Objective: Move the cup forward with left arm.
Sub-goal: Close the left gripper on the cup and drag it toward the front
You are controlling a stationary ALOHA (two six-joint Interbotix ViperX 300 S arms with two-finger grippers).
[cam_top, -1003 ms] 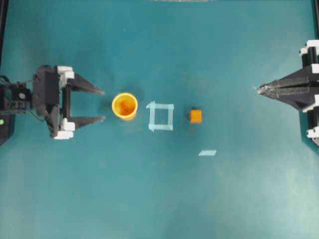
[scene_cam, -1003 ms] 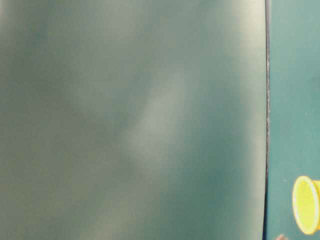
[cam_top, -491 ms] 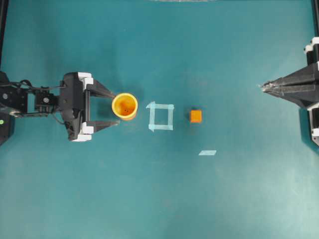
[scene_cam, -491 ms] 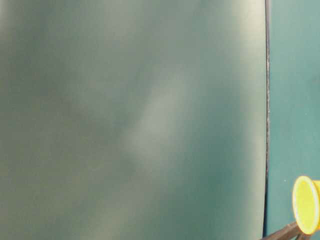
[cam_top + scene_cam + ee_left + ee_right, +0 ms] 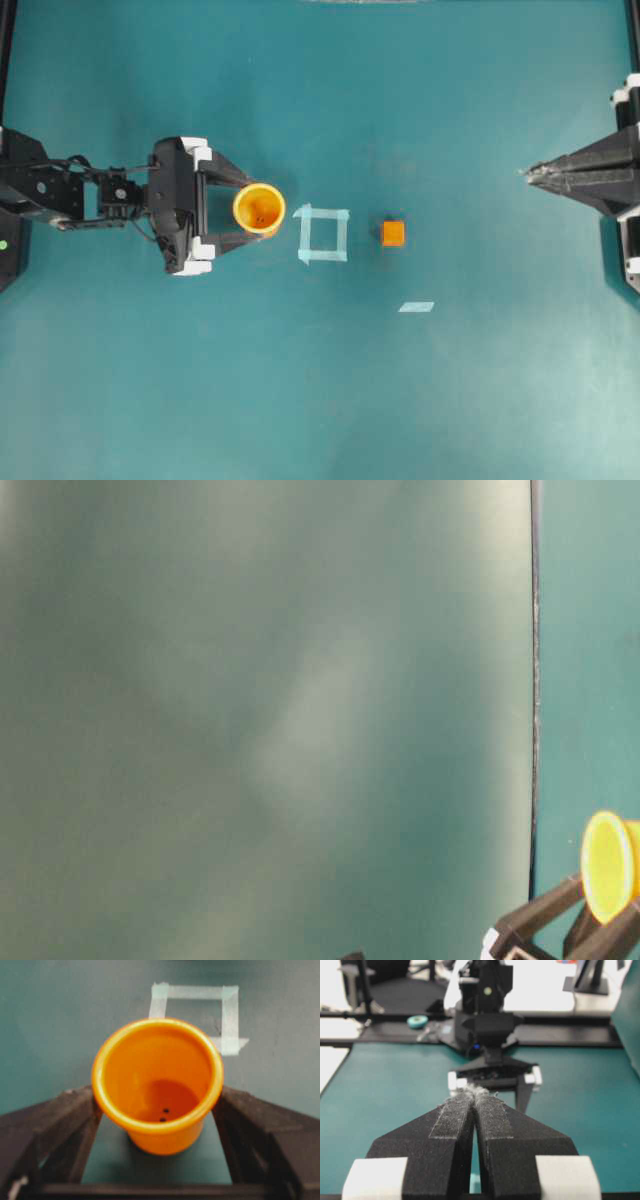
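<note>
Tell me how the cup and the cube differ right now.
The cup is a round, open-topped cylinder; the cube is a small solid block. The cup is wider than the cube. The cup sits between the open jaws of the left gripper, left of the tape square; the cube stands free to the square's right. Both are orange and rest on the table.

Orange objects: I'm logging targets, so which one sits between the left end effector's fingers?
The cup, round and open-topped; the small orange cube lies beyond the tape square.
</note>
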